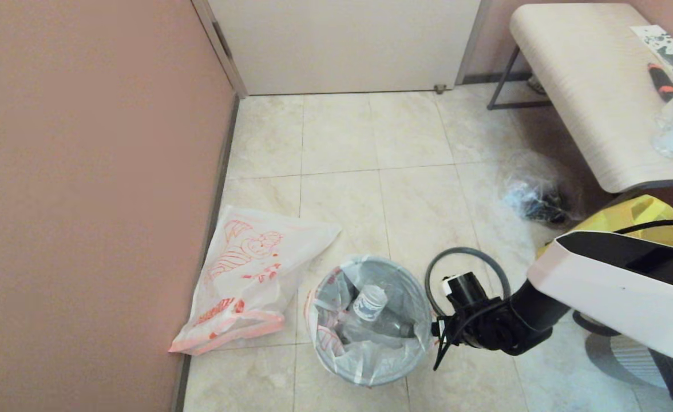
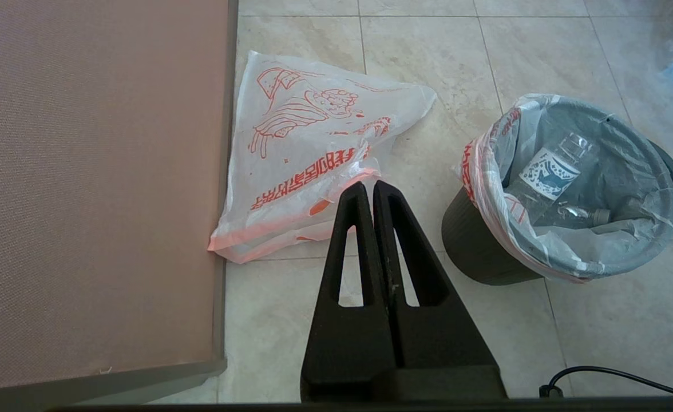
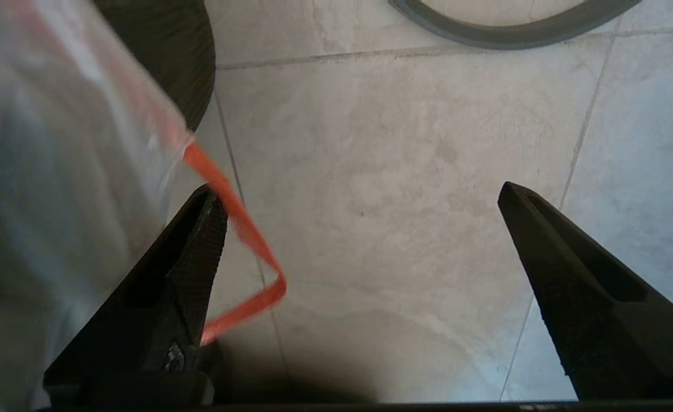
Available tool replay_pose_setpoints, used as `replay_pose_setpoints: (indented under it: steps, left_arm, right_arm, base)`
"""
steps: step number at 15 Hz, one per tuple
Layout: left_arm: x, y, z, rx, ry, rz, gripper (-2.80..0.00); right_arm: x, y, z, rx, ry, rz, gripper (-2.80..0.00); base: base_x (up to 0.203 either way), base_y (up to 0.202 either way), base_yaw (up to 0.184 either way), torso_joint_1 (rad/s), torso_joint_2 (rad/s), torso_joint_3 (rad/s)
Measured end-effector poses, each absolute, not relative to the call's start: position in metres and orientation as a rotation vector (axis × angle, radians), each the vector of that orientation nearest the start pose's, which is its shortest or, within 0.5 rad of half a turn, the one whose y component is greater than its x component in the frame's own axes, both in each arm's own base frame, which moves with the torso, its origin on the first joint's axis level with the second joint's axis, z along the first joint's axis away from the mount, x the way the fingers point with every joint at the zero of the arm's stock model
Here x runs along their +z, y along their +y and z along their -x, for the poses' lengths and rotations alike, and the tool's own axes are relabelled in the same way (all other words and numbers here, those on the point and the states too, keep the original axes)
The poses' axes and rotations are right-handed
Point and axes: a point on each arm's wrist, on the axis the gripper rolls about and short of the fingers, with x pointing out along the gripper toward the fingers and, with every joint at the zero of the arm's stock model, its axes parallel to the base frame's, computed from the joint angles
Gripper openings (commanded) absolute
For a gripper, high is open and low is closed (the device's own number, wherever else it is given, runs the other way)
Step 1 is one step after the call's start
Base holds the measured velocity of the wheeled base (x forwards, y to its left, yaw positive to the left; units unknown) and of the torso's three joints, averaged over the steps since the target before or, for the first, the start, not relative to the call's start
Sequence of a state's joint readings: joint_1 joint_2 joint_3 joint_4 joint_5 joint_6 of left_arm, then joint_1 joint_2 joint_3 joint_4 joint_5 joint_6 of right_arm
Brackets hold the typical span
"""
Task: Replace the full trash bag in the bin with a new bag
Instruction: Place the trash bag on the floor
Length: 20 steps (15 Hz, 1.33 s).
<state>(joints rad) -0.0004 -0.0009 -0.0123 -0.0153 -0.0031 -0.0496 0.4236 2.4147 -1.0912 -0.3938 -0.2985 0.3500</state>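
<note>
Bin (image 1: 371,372) stands nearest on the tiled floor (image 1: 416,206), the full trash bag (image 1: 365,343) inside it with bottles showing, and the right pincer (image 3: 359,240) hangs spread wide just beside its rim, one finger (image 3: 193,252) by an orange handle. The left pincer (image 2: 373,191) is clenched on nothing. Further off, the new bag (image 1: 250,274) lies flat by the wall (image 1: 84,171).

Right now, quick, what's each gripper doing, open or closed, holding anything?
Left gripper: closed, empty, above the floor tiles.
Right gripper: open, holding nothing, beside the translucent white full trash bag in the small round black bin.
</note>
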Motion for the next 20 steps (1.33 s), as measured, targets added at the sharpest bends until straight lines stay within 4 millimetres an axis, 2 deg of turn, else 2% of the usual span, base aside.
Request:
replay_pose_setpoints:
  steps: [4, 5, 6, 14, 17, 20]
  left_arm:
    - [0.08, 0.0, 0.024, -0.005, -0.028, 0.05, -2.8]
    - [0.08, 0.0, 0.024, -0.004, -0.028, 0.05, -2.8]
    - [0.08, 0.0, 0.024, -0.004, -0.028, 0.05, -2.8]
    - [0.08, 0.0, 0.024, -0.006, -0.028, 0.05, -2.8]
    - [0.08, 0.0, 0.024, -0.005, -0.028, 0.05, -2.8]
    - [0.08, 0.0, 0.024, -0.005, -0.028, 0.05, -2.8]
  right_arm:
    - [-0.04, 0.16, -0.374, -0.049, 0.872, 0.009, 0.0]
    - [-0.041, 0.159, -0.374, -0.05, 0.874, 0.011, -2.15]
    - [-0.042, 0.158, -0.374, -0.047, 0.876, 0.023, -2.8]
    - [-0.045, 0.15, -0.377, -0.056, 0.898, 0.042, -2.8]
    - [-0.034, 0.15, -0.374, -0.058, 0.912, 0.036, -2.8]
    - [-0.015, 0.15, -0.37, -0.057, 0.916, -0.005, -2.8]
  base:
    - [0.0, 0.0, 0.0, 0.0, 0.0, 0.0]
    - [0.0, 0.0, 0.0, 0.0, 0.0, 0.0]
    - [0.0, 0.0, 0.0, 0.0, 0.0, 0.0]
    - [0.0, 0.0, 0.0, 0.0, 0.0, 0.0]
    - [0.0, 0.0, 0.0, 0.0, 0.0, 0.0]
    - [0.0, 0.0, 0.0, 0.0, 0.0, 0.0]
